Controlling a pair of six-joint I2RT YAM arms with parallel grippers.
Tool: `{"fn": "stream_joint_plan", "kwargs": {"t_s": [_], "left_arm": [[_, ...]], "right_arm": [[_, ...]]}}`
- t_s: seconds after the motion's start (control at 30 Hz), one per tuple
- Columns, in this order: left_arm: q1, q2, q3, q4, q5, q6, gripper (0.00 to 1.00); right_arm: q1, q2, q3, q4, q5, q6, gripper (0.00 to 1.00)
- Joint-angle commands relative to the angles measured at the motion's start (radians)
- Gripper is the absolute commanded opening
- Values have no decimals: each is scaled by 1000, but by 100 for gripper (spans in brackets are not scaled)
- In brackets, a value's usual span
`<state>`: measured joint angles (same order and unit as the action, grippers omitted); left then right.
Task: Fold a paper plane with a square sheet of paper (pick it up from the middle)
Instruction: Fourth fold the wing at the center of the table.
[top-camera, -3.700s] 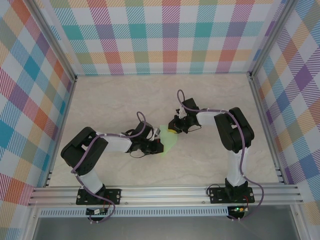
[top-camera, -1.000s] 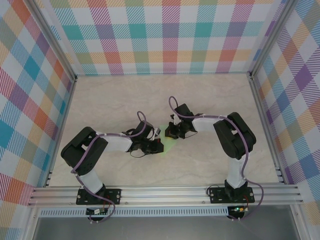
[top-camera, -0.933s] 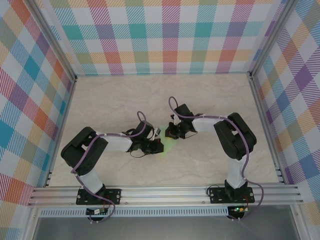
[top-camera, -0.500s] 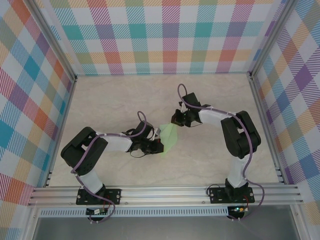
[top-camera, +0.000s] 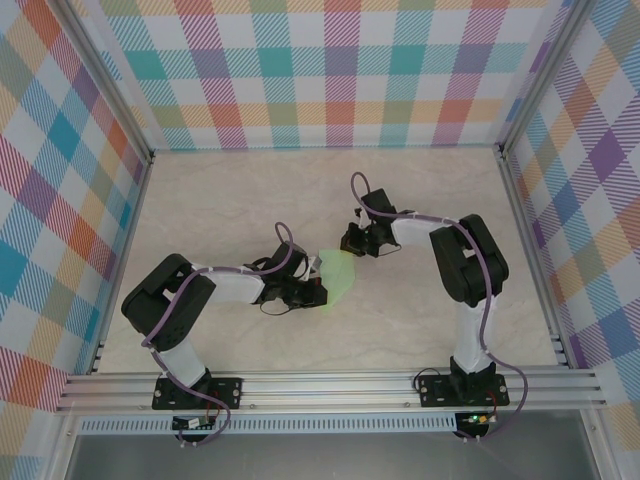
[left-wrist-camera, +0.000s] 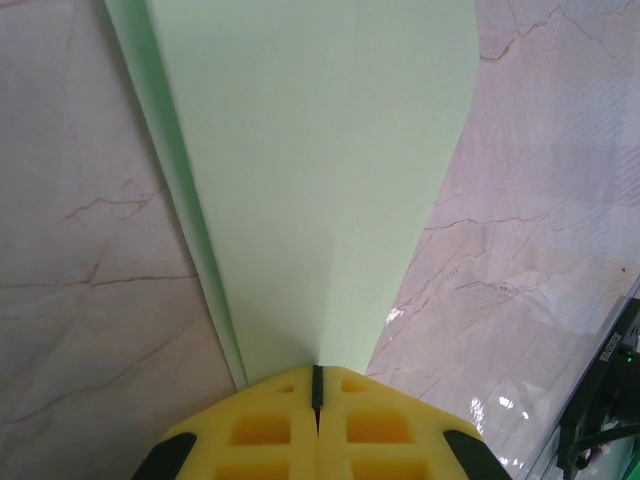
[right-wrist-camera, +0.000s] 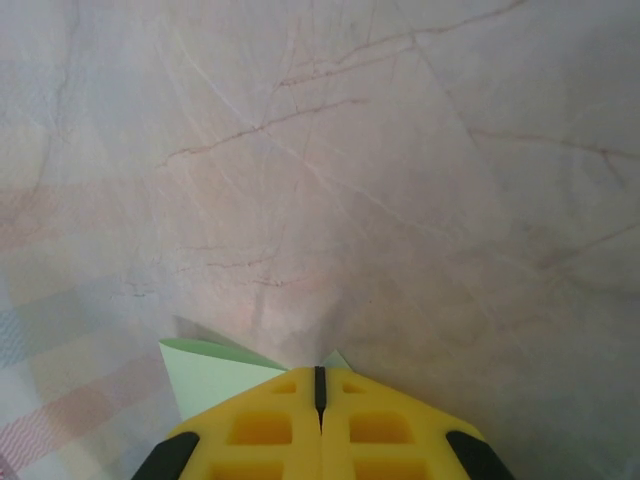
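On the left, the left tool (left-wrist-camera: 317, 378) has its jaws pressed together on the narrow end of the paper plane (left-wrist-camera: 320, 180), already a tapered, centre-creased dart lying mid-surface (top-camera: 230, 200). The right tool (right-wrist-camera: 319, 378) is closed at its far corner, perhaps nipping it. Final creasing looks left to do, and there is open room all round.

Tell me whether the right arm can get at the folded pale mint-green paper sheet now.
Probably yes: the shut right gripper sits at the far edge of the folded pale mint-green paper sheet, nothing between them.
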<state>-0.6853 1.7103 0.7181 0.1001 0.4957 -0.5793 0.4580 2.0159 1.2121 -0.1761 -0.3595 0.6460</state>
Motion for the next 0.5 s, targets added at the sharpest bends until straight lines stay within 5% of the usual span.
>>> {"fn": "stream_joint_plan", "kwargs": {"t_s": [0.0, 0.47], "left_arm": [[-3, 36, -47, -188, -82, 25, 0], [-3, 31, -39, -191, -74, 25, 0]], "right_arm": [[-11, 44, -18, -8, 49, 4, 3], [-31, -154, -38, 6, -128, 11, 4]]}}
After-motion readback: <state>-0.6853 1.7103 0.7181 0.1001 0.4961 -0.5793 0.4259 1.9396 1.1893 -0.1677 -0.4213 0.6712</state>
